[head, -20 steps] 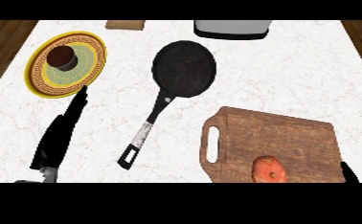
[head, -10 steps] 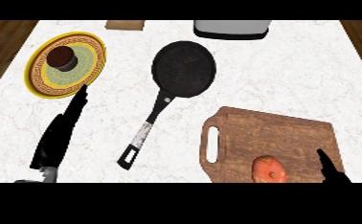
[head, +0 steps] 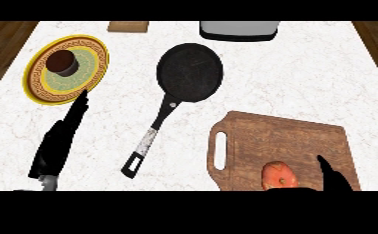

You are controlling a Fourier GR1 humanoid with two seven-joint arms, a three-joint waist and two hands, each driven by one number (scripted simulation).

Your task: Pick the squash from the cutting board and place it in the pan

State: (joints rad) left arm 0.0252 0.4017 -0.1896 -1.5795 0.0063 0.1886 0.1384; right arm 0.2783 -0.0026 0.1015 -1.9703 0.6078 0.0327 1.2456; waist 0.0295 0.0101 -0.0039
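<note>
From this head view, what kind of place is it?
Most likely a kitchen counter: a pale marble-look top with a black pan, a wooden cutting board holding a squash, and a plate.

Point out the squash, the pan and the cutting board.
squash (head: 280,175), head view, on its orange middle.
pan (head: 190,72), head view, on the black bowl's middle.
cutting board (head: 284,138), head view, on bare wood above the squash.

Orange squash (head: 280,175) on a wooden cutting board (head: 284,140), beside a black pan (head: 190,72).
The right hand (head: 332,180) is just beside the squash, fingers straight.
</note>
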